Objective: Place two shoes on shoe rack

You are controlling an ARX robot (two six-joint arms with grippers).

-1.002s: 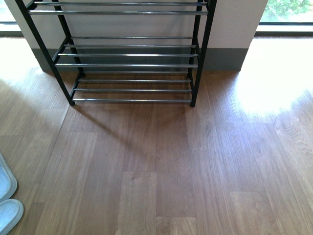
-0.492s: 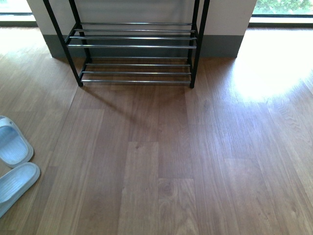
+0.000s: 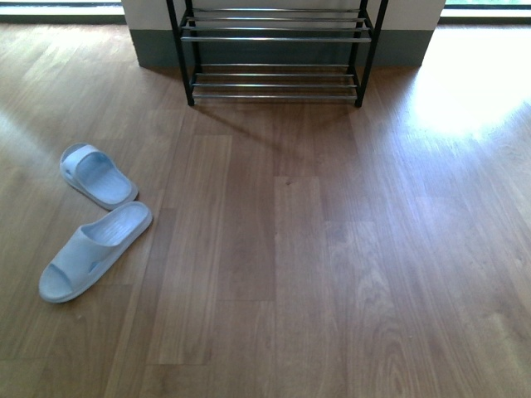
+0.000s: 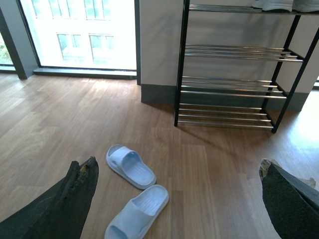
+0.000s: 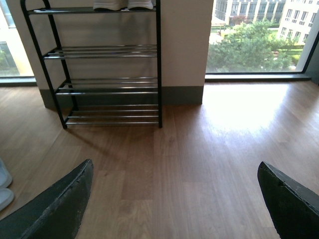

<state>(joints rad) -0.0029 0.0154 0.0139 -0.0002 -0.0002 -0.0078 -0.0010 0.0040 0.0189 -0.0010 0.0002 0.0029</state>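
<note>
Pale blue slides on the floor (image 3: 348, 274), soles down, left of centre in the front view and well apart from the rack (image 3: 274, 37). Far slide (image 3: 98, 176) angled with its strap end away and to the left; near slide (image 3: 95, 250) angled the other way, strap end toward the camera and left. Heels close together, toes splayed apart; cannot tell whether the heels touch. Same pair seen from the left wrist view, far slide (image 4: 130, 166) and near slide (image 4: 138, 212) lying ahead of the left pincer (image 4: 177, 167). Rack standing further ahead and to the right of the slides, black frame with chrome rods, backed against a white wall (image 5: 182, 45) with a grey skirting. On the top tier, only white soles of sneakers (image 5: 123, 4) showing, cut off by the picture's edge. Left pincer spread wide, dark fingers (image 4: 75, 199) at either side of its view, nothing between them, hanging above the floor. Right pincer (image 5: 175, 168) likewise spread wide and pinching nothing, facing the rack and bare boards. Windows (image 4: 84, 32) on both sides of the wall, green trees (image 5: 249, 47) beyond the right one, bright sun patch on the floor below it.
</note>
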